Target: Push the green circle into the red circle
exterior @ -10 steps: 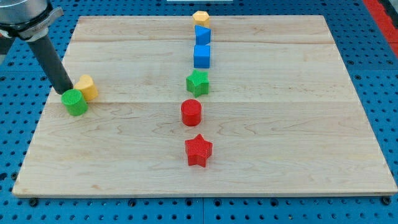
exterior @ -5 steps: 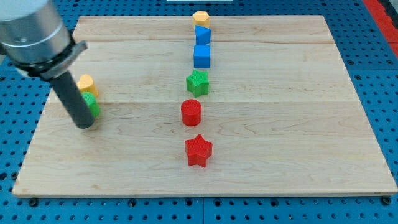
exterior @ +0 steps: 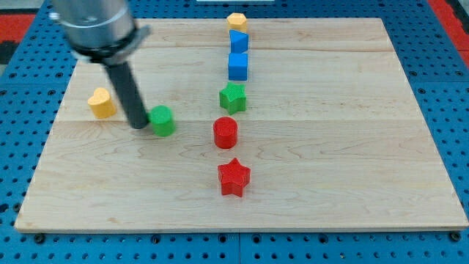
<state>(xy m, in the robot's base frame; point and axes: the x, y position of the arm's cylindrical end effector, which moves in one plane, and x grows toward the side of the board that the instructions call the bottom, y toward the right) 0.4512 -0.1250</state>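
Note:
The green circle [exterior: 162, 120] sits on the wooden board left of centre. The red circle [exterior: 226, 133] stands to its right, a clear gap between them. My tip [exterior: 138, 126] rests on the board just left of the green circle, touching or nearly touching its left side. The dark rod rises from there toward the view's top left.
A yellow block [exterior: 102, 103] lies left of my tip. A green star [exterior: 232, 97], two blue blocks [exterior: 238, 66] [exterior: 239, 40] and a yellow block [exterior: 237, 20] line up above the red circle. A red star [exterior: 234, 177] lies below it.
My tip swung from the board's left edge toward the right. The green circle slid right, away from the yellow block and nearer the red circle.

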